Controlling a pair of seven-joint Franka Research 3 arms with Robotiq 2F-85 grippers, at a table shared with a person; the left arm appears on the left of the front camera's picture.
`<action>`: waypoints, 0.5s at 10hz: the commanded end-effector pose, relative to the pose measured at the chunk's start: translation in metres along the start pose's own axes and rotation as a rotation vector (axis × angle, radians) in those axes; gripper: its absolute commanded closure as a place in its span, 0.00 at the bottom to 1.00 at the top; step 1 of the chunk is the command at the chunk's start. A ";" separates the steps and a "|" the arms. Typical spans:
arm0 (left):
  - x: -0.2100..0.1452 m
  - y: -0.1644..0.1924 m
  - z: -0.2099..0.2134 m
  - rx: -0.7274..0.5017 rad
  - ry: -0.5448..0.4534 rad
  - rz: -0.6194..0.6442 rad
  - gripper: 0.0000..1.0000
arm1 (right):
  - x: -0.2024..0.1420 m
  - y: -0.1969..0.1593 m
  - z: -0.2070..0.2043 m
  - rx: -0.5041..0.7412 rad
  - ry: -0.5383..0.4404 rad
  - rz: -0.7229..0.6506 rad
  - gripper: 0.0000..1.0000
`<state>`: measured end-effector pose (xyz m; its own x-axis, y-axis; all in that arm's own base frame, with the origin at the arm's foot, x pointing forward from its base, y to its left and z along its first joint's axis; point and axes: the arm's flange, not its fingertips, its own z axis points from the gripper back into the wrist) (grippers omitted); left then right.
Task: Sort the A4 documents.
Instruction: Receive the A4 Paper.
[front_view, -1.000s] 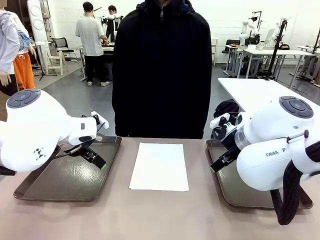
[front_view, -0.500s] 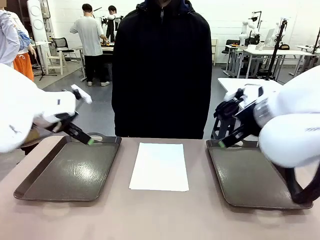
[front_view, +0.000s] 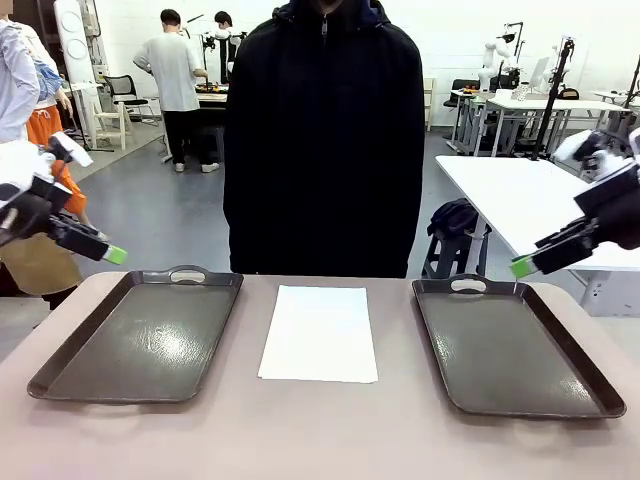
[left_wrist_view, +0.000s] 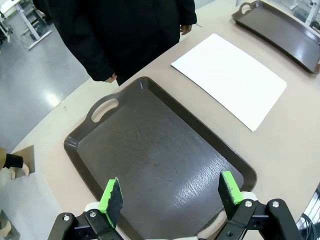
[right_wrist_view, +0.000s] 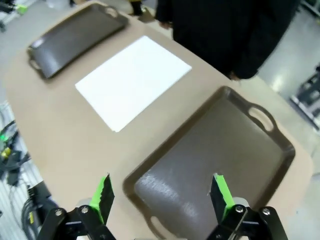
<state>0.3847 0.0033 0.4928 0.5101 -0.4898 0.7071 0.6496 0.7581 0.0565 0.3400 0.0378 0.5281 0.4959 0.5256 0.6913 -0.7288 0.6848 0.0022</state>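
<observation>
Counting across the front view gives two dark brown trays, one white patch of paper (front_view: 319, 333), two grippers, and one person (front_view: 322, 130) in a black jacket at the far edge of the table (front_view: 320, 440). The paper lies flat on the tabletop between the left tray (front_view: 140, 340) and the right tray (front_view: 515, 345). It touches neither tray, and one short edge faces the person. I cannot tell whether it is one sheet or several stacked. The left gripper (front_view: 108, 252) hangs in the air near the left tray's outer far corner. The right gripper (front_view: 524, 265) hangs near the right tray's outer far corner. Both are well apart from the paper.

From the front each gripper is seen side-on as little more than a green tip, so the gap between its fingers is hard to judge there. The left wrist view looks straight along the left gripper (left_wrist_view: 171, 194). Its two green pads stand wide apart with nothing between them, and the left tray (left_wrist_view: 160, 150) spreads out below. Beyond it lie the paper (left_wrist_view: 230, 77) and the right tray (left_wrist_view: 280, 25), and the person's hand (left_wrist_view: 186, 29) is at the table's edge. The right wrist view is somewhat blurred. It shows the right gripper (right_wrist_view: 161, 196) with its fingers also spread wide and holding nothing, over the right tray (right_wrist_view: 215, 150). The paper (right_wrist_view: 132, 80) and the left tray (right_wrist_view: 75, 32) lie beyond, and this view also shows a handle slot at each end of both trays.
</observation>
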 end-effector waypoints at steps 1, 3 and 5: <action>-0.047 -0.023 0.013 -0.044 -0.022 -0.016 0.00 | -0.034 0.014 0.003 0.059 -0.061 0.032 0.00; -0.053 -0.021 0.025 -0.060 -0.022 -0.014 0.00 | -0.042 0.012 0.012 0.034 -0.128 0.020 0.00; -0.055 -0.023 0.027 -0.063 -0.022 -0.012 0.00 | -0.042 0.010 0.014 0.032 -0.141 0.010 0.00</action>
<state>0.3665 0.0322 0.5024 0.5060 -0.4823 0.7151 0.6775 0.7354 0.0166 0.3285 0.0120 0.5463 0.4435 0.4662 0.7655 -0.7428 0.6692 0.0228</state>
